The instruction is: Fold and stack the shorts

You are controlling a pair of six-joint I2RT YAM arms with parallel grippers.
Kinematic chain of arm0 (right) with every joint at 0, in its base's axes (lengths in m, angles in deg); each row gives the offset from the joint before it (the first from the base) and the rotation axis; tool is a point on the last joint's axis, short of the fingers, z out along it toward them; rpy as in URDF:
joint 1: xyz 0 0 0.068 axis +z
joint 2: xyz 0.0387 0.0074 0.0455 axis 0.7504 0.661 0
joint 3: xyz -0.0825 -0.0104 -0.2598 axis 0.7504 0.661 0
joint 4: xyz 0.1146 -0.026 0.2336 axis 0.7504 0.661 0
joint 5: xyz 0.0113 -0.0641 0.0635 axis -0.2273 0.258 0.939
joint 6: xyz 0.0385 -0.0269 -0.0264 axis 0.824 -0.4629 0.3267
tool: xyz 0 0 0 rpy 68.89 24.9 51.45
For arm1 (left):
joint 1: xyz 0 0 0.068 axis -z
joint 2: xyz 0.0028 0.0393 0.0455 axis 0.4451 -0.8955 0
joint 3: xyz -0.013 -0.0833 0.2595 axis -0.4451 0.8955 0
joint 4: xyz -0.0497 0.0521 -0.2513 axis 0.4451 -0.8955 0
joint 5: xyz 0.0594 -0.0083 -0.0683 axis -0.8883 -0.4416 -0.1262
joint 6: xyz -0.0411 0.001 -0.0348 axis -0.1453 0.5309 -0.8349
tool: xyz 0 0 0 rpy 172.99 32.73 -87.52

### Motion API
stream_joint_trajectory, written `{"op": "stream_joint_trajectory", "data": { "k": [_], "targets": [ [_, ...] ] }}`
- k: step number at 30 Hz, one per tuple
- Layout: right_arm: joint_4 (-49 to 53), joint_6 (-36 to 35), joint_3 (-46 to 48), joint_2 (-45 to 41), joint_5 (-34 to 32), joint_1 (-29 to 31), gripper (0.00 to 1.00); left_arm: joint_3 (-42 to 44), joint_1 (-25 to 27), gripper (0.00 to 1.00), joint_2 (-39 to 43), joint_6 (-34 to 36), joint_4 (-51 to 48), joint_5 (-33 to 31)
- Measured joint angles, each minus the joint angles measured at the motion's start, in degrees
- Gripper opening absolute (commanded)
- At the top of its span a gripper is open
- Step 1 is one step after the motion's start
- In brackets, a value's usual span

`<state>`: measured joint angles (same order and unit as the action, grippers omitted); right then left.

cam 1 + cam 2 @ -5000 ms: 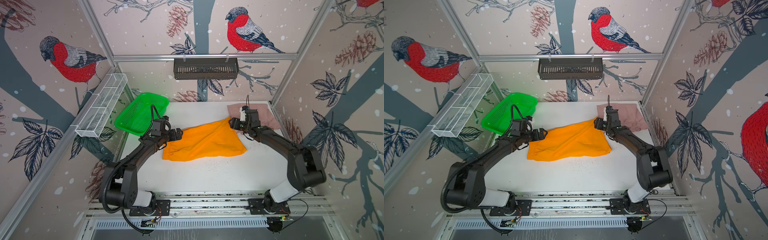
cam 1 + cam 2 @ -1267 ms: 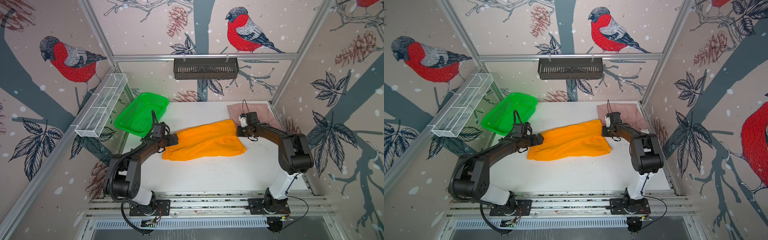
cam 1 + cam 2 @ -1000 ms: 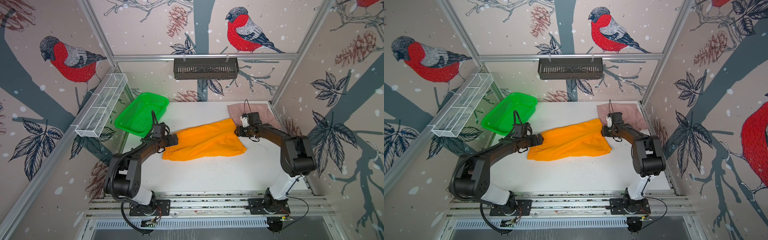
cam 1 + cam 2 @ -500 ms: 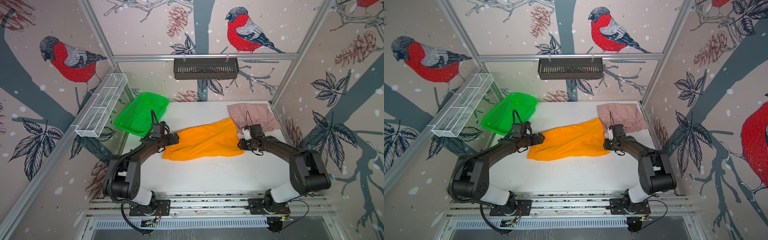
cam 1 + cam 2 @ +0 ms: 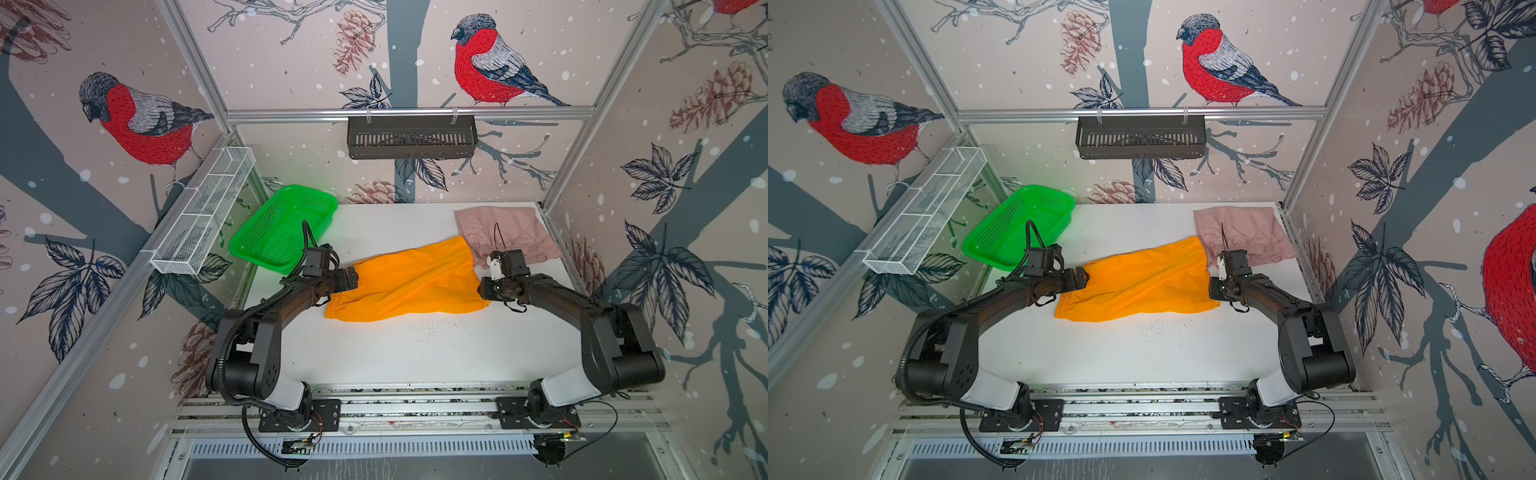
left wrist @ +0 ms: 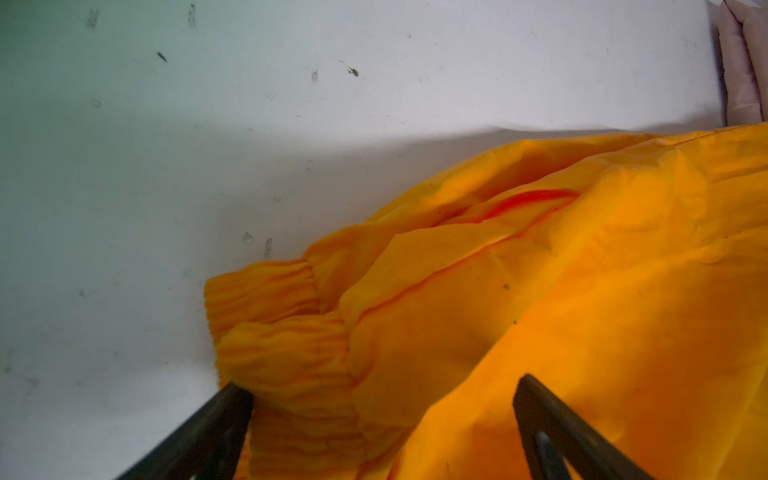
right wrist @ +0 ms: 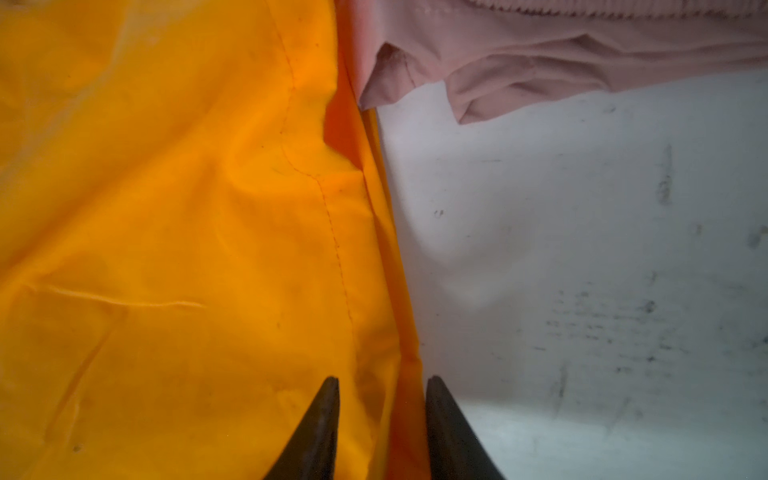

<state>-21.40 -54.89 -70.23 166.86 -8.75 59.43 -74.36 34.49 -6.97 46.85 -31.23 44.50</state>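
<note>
The orange shorts [image 5: 411, 286] [image 5: 1138, 282] lie spread across the middle of the table, waistband to the left. The pink shorts [image 5: 507, 232] [image 5: 1246, 232] lie folded at the back right, just touching the orange far corner. My left gripper [image 5: 353, 277] [image 6: 382, 395] is open, its fingers astride the gathered orange waistband [image 6: 286, 345]. My right gripper [image 5: 482, 289] [image 7: 382, 386] sits at the right hem of the orange shorts [image 7: 187, 232] near their front corner. Its jaws are drawn in narrow, closing around the hem's folded edge.
A green mesh basket [image 5: 311, 191] stands at the back left, just behind my left arm. A white wire rack [image 5: 203, 216] hangs on the left wall and a black basket [image 5: 411, 137] on the back wall. Bare white table [image 5: 415, 353] lies in front of the shorts.
My right gripper has slid along the orange shorts' right hem from the far corner toward the front and narrowed its jaws around the hem. The left arm has moved lower.
</note>
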Motion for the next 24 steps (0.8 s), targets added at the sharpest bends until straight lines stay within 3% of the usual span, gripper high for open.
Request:
{"op": "stream_joint_trajectory", "data": {
  "k": [1,2,9,14,16,18,19,21,24],
  "targets": [
    [0.0,0.0,0.0,0.0,0.0,0.0,0.04,0.1,0.0,0.98,0.0,0.0,0.0,0.0],
    [-0.1,0.0,0.0,0.0,0.0,0.0,0.02,0.2,0.0,0.98,0.0,0.0,0.0,0.0],
    [0.6,1.3,1.8,-6.2,-0.8,0.0,0.01,0.3,0.0,0.98,-0.1,-0.1,0.0,-0.7],
    [0.2,5.9,9.6,-13.1,-2.1,-0.1,0.01,0.4,-0.1,0.98,-0.6,-0.4,0.0,-1.5],
    [-0.2,8.0,13.3,-14.0,-2.3,-0.6,0.10,0.6,-0.1,0.98,-0.7,-0.4,0.2,-1.5],
    [-0.3,10.6,16.2,-14.4,-2.4,-1.6,0.36,0.8,-0.1,0.98,-1.0,-0.4,0.2,-1.5],
    [-0.4,10.9,16.7,-14.6,-2.5,-2.1,0.43,0.8,-0.1,0.98,-1.2,-0.4,0.2,-1.5],
    [-1.5,11.6,16.3,-15.1,-3.1,-2.9,0.51,0.8,-0.1,0.98,-1.6,-0.4,0.4,-1.5],
    [-0.7,11.6,13.2,-17.1,-3.7,-3.7,0.52,0.8,-0.1,0.98,-1.7,-0.4,0.4,-1.3]
  ]
}}
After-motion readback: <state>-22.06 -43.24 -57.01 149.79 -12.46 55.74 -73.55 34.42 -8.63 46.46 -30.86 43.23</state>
